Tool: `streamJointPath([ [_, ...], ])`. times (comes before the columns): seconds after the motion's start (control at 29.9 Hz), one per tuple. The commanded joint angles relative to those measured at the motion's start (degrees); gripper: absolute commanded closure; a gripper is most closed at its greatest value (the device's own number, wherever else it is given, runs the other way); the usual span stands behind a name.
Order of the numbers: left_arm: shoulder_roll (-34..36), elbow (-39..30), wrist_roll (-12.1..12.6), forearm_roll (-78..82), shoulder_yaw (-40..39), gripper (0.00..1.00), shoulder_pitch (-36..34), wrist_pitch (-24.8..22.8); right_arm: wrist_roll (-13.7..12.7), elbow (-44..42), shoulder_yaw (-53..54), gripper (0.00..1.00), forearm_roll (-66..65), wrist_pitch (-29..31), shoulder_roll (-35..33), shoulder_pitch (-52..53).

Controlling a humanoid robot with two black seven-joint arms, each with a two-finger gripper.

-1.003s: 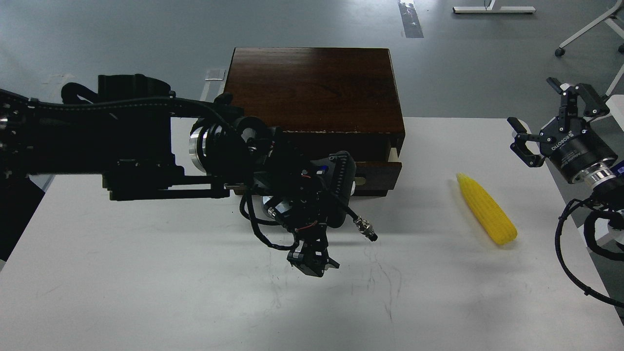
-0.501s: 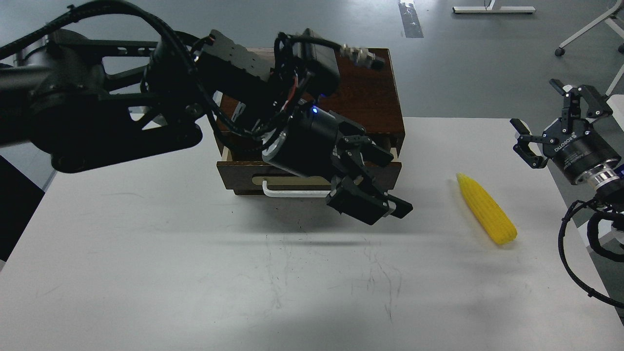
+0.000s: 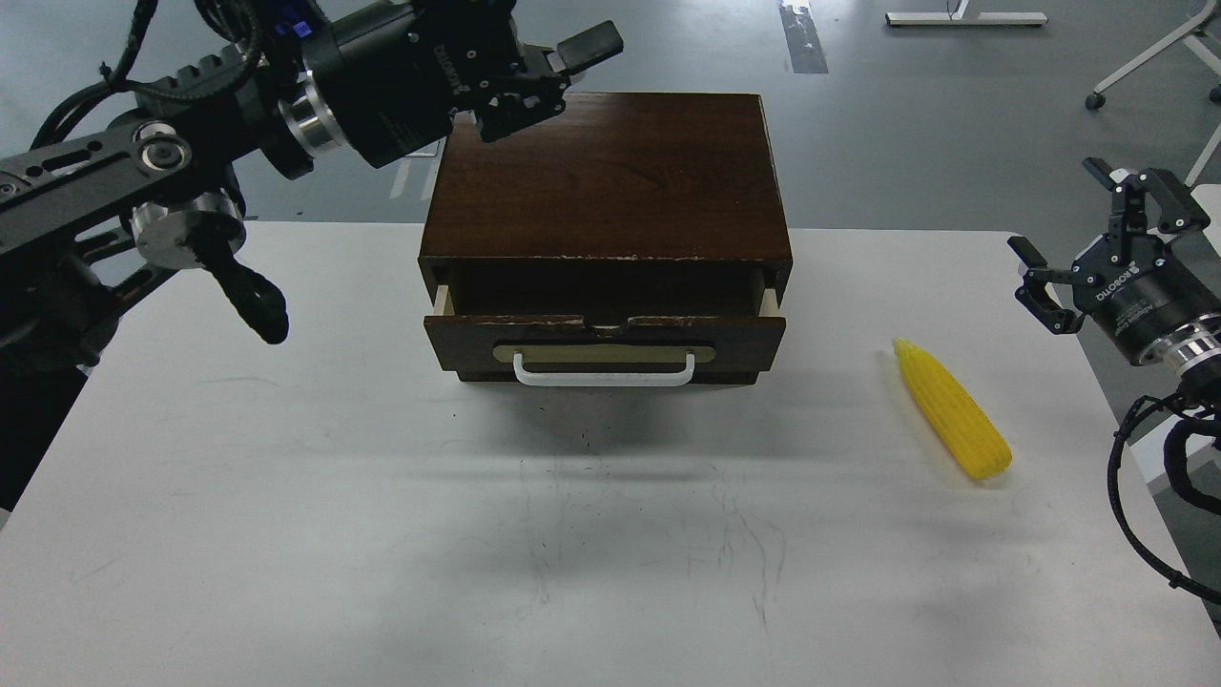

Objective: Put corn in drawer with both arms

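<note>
A white tabletop (image 3: pixel 382 534) is filling most of the view, and faint grey scuffs and scratch lines (image 3: pixel 744 544) are showing across its middle. Beyond its far edge a grey floor (image 3: pixel 906 124) is stretching away, with a dark strip of tape (image 3: pixel 803 38) lying on it near the top. A white bar-shaped base (image 3: pixel 965 17) is sitting at the top edge, and white chair legs with a dark caster (image 3: pixel 1097 99) are standing at the upper right.

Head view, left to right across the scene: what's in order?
left gripper → drawer with its white handle → corn → right gripper.
</note>
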Motion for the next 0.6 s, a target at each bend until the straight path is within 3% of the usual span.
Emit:
streamJointPath([
  [0.0, 0.54, 4.73, 0.0, -10.02, -2.67, 0.02, 5.66, 1.54, 0.0, 0.46, 0.01, 0.0, -6.22, 0.0, -1.47, 0.71],
  [0.03, 0.37, 6.06, 0.66, -11.53, -3.02, 0.02, 6.45, 1.28, 0.0, 0.55, 0.01, 0.0, -7.9, 0.0, -1.83, 0.88],
  [0.07, 0.02, 8.42, 3.28, -14.15, -3.98, 0.02, 8.12, 0.75, 0.0, 0.99, 0.01, 0.0, -11.4, 0.0, -2.7, 1.15],
  [0.17, -1.21, 12.21, 6.02, -15.85, -7.49, 0.02, 12.07, -1.17, 0.0, 2.3, 0.1, 0.0, -17.56, 0.0, -4.72, 2.28],
  [0.3, -2.27, 16.44, 6.64, -15.67, -10.32, 0.02, 16.65, -8.21, 0.0, 2.75, 0.01, 0.0, -27.76, 0.0, -8.86, 5.54],
  [0.57, -4.03, 16.27, 6.38, -15.59, -10.58, 0.02, 18.15, -9.8, 0.0, 2.75, -0.52, 0.0, -58.35, 0.0, -10.45, 6.25],
])
